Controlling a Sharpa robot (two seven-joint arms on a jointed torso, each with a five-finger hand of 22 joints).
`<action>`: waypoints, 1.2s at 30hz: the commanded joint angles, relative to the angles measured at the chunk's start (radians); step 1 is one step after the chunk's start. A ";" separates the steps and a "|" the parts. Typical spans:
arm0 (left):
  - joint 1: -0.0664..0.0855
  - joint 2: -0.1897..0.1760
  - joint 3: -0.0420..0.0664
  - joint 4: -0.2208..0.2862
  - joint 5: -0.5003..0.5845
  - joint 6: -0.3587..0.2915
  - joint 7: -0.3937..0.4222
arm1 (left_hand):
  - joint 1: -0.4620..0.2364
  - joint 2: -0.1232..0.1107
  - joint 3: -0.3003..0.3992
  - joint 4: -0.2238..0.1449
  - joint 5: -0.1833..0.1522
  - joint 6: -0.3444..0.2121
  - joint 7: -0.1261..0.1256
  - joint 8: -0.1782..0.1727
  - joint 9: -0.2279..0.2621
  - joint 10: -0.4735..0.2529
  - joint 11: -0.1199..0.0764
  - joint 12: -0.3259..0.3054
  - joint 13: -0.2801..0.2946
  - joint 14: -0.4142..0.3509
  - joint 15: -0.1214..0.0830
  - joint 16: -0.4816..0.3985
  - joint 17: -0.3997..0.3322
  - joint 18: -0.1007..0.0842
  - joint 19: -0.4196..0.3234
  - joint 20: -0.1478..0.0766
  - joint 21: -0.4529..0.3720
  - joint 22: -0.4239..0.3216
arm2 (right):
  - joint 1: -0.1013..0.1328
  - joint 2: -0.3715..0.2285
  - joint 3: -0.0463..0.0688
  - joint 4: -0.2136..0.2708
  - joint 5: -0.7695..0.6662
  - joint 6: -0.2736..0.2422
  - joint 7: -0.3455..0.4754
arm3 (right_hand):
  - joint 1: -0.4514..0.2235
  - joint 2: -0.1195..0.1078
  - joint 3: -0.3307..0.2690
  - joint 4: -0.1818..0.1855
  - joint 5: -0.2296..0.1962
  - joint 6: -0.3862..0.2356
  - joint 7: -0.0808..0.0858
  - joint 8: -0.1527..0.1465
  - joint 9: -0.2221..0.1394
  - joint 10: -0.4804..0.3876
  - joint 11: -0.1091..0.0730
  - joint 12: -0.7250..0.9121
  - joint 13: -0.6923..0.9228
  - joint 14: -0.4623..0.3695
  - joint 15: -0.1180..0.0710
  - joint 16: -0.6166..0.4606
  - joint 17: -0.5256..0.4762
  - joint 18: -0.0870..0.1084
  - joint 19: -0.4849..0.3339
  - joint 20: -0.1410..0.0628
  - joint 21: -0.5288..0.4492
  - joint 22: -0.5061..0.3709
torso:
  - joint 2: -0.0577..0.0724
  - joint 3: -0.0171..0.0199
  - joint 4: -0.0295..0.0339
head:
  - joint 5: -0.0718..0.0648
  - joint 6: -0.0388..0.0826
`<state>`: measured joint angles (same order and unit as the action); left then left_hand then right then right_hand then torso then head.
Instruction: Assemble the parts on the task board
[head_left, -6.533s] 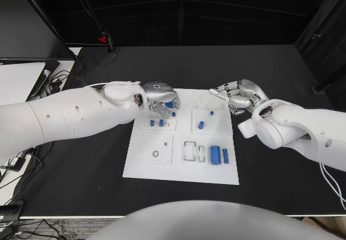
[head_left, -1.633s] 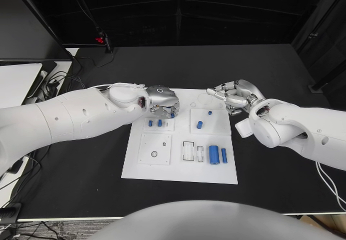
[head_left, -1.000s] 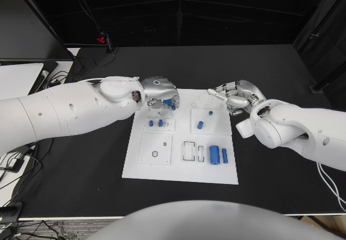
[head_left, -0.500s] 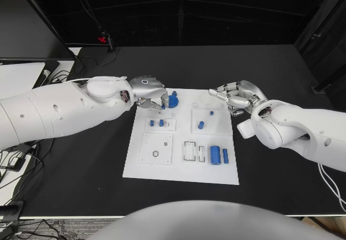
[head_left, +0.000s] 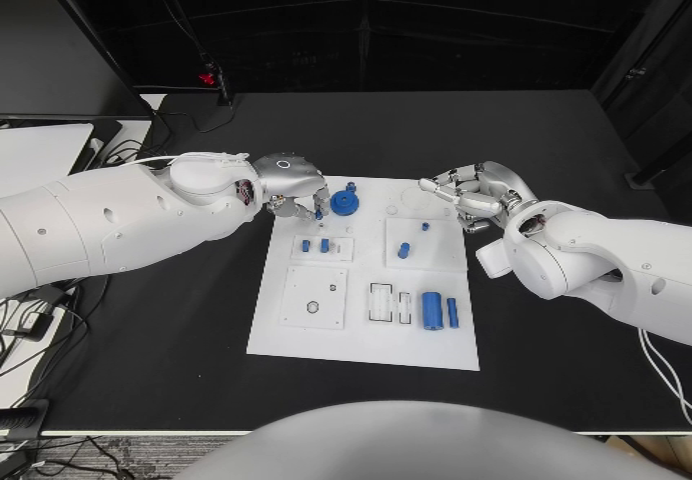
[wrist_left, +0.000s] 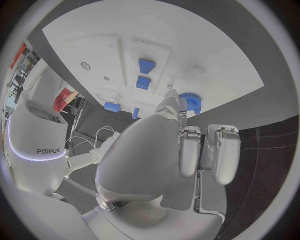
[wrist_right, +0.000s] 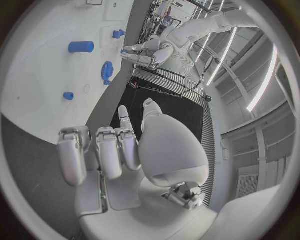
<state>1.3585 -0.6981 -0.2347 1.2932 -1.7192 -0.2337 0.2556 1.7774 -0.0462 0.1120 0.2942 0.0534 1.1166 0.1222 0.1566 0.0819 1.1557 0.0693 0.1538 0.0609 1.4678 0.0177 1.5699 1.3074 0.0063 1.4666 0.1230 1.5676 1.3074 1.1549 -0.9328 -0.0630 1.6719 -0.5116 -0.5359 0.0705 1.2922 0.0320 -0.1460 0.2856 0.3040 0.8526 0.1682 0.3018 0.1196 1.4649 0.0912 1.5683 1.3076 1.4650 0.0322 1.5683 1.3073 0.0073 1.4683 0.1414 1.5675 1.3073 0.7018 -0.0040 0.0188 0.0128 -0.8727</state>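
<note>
Parts sit across the white task board in the middle of your black desk. A blue gear lies flat on the board's far left corner, free of any grip. Nearer you on the left half, two small blue pegs stand side by side in a square plate, and below that is a second square plate with a round hole and a small slot. On the right half, two more small blue pieces rest in another square plate, one a short bar, the other a small stud. Toward the near right, a large blue cylinder lies beside a thinner blue cylinder, with empty rectangular slots just to their left.

Your left hand hovers over the board's far left edge, just beside the gear, holding a small blue piece at the fingertips; in the left wrist view its fingers are curled in together, with the gear lying past the fingertips. Your right hand hangs at the board's far right corner, well apart from the parts; in the right wrist view its fingers are folded in side by side, gripping nothing.
</note>
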 joint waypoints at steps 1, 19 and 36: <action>-0.001 0.002 0.000 -0.004 -0.006 0.029 -0.006 | -0.009 0.003 0.006 -0.002 -0.004 0.000 0.003 -0.001 0.000 0.004 0.004 -0.004 -0.001 0.103 0.000 0.001 0.263 -0.006 0.104 -0.004 0.003 0.263 | 0.001 -0.001 0.000 0.001 0.002 0.003 0.010 | 0.001 0.009 -0.008 0.000 0.003 -0.007 0.001 0.007 0.001 0.106 0.005 0.002 0.263 0.106 0.005 0.002 0.263 -0.007 0.102 0.006 0.003 0.263 | 0.001 -0.0005 -0.0010 | -0.003 0.000; -0.013 0.020 0.000 -0.017 -0.006 0.050 -0.002 | -0.012 0.003 0.008 -0.001 -0.004 -0.001 0.003 -0.003 0.000 0.003 0.004 -0.007 -0.001 0.103 0.000 0.001 0.263 -0.006 0.104 -0.004 0.003 0.263 | 0.001 0.000 0.000 0.001 0.002 0.003 0.010 | 0.005 0.010 -0.009 -0.001 0.008 -0.009 0.001 0.009 0.001 0.106 0.005 0.002 0.263 0.106 0.005 0.002 0.263 -0.007 0.102 0.006 0.003 0.263 | 0.001 0.0004 -0.0008 | -0.005 0.000; -0.020 0.033 0.000 -0.039 -0.006 0.061 -0.010 | -0.012 0.002 0.011 -0.003 -0.004 -0.003 0.003 -0.006 -0.001 0.003 0.004 -0.011 -0.001 0.103 0.001 0.001 0.263 -0.006 0.104 -0.004 0.003 0.263 | 0.001 0.000 0.000 0.003 -0.002 0.003 0.007 | 0.005 0.010 -0.009 -0.001 0.009 -0.009 0.001 0.009 0.001 0.106 0.005 0.002 0.263 0.106 0.005 0.002 0.263 -0.007 0.102 0.006 0.003 0.263 | 0.000 0.0006 -0.0008 | -0.005 0.000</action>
<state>1.3384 -0.6650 -0.2340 1.2594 -1.7194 -0.1864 0.2531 1.7741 -0.0429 0.1146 0.2915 0.0533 1.1146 0.1205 0.1477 0.0807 1.1557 0.0693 0.1468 0.0610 1.4678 0.0177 1.5699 1.3074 0.0064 1.4666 0.1230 1.5676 1.3074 1.1541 -0.9326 -0.0629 1.6731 -0.5125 -0.5362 0.0701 1.2963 0.0361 -0.1488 0.2828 0.3079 0.8526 0.1682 0.3060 0.1193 1.4649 0.0912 1.5683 1.3077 1.4650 0.0322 1.5683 1.3074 0.0073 1.4683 0.1414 1.5674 1.3073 0.7024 -0.0035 0.0178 0.0053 -0.8727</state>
